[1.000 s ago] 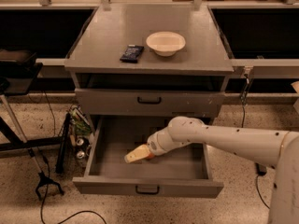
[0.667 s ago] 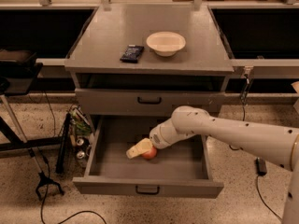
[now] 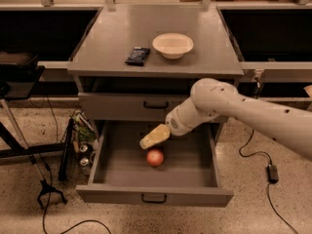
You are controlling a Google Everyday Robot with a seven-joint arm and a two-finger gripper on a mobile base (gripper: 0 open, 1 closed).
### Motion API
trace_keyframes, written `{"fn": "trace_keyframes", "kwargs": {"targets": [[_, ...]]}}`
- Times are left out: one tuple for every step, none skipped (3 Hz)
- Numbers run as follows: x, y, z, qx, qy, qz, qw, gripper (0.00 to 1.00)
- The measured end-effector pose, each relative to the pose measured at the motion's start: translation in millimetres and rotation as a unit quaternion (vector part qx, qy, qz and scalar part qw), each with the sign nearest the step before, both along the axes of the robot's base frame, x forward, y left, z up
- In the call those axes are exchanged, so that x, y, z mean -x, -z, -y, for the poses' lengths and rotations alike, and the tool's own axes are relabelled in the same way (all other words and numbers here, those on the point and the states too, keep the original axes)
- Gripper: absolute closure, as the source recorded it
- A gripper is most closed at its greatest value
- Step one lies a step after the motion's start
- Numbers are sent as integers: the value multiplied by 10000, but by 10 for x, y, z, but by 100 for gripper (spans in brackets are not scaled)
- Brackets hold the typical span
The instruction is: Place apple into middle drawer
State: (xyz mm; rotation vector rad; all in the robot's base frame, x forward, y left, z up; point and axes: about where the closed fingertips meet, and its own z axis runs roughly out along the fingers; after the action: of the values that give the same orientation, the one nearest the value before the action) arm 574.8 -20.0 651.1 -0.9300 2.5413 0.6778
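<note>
We see the apple [image 3: 155,157] lying loose on the middle drawer [image 3: 195,195] floor with the gripper [image 3: 155,136] just above it (open or closed, we cannot tell), so a careless lift could clip and roll it.

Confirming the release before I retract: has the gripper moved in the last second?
Yes. The gripper has risen from the floor of the middle drawer toward the upper drawer front, and the apple lies below it, apart.
</note>
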Motion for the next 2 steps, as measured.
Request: {"fn": "trace_keyframes", "kwargs": {"targets": [[13,-484,201,224,131,61,9996,0],[19,-1025,415,438,408,189,9980,0]]}}
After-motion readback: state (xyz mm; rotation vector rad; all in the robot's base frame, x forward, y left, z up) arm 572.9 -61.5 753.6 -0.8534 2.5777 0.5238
